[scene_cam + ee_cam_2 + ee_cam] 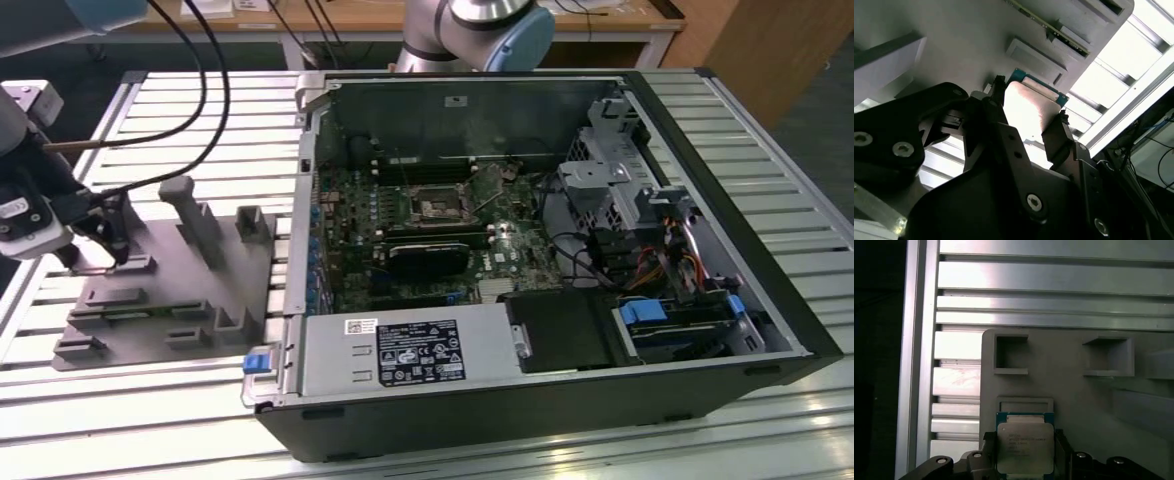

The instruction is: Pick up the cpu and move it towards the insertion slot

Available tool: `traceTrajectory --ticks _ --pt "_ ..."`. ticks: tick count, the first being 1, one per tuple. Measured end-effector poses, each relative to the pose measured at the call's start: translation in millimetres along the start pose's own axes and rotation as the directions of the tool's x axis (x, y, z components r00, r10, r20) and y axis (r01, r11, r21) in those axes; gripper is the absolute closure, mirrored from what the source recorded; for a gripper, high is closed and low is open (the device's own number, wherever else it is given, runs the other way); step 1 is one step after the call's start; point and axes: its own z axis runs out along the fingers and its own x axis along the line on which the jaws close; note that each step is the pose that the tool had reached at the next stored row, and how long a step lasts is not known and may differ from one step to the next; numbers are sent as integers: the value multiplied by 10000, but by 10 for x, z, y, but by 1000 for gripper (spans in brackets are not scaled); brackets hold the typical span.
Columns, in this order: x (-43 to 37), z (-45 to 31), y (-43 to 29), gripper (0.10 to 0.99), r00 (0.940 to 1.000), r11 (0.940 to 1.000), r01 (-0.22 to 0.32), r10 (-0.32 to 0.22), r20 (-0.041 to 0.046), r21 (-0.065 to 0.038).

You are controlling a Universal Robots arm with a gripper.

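Pincer [1024, 452] fingers [989, 446] stand wide apart, one pressed to each opposite edge of the cpu [1025, 440], so the chip is clamped between them. The first wrist view shows its silvery face with the green board edge peeping out along one side. In the second wrist view the pincer [1029, 104] shows the same hold from the other side: two black fingers [1056, 137] flank the cpu [1030, 112], whose pale face is washed out by glare. Whether the chip is lifted clear of the surface beneath it cannot be told.

Just past the cpu lies the grey plastic fixture [1079, 395], with a shallow framed recess [1025, 405] directly beside the chip and two deeper square pockets [1011, 354] further on. The fixture rests on the slatted metal counter [1054, 290].

In the exterior view the pincer [110, 250] hangs over the end of the fixture [180, 300] at the exterior view's left, black cables [200, 90] looping above it. Well apart, towards the exterior view's right, an open computer case [747, 230] lies on the counter [801, 170]. The insertion slot [438, 207] sits on the motherboard inside it, a silver-framed square with a dark centre, just beyond the long black card [427, 258].
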Motion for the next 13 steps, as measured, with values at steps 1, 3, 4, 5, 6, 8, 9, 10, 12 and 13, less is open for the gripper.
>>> traceTrajectory --ticks 1,3,4,5,6,8,9,10,12,13 --pt "0 -20 1 541 10000 10000 -1 1 -1 -1" --pt "0 -52 3 541 10000 10000 0 0 -1 -10" --pt "0 -71 4 541 10000 10000 0 0 -2 -17" --pt "0 -88 5 541 10000 10000 0 0 0 -26" --pt "0 -106 6 541 10000 10000 0 0 0 -33" --pt "0 -139 7 541 10000 10000 0 0 1 -40" --pt "0 -154 8 541 10000 10000 -1 1 0 -40" --pt "0 -167 9 541 10000 10000 0 0 -1 -39" --pt "0 -182 9 541 10000 10000 0 0 -1 -42" --pt "0 -187 10 541 10000 10000 0 0 0 -43"
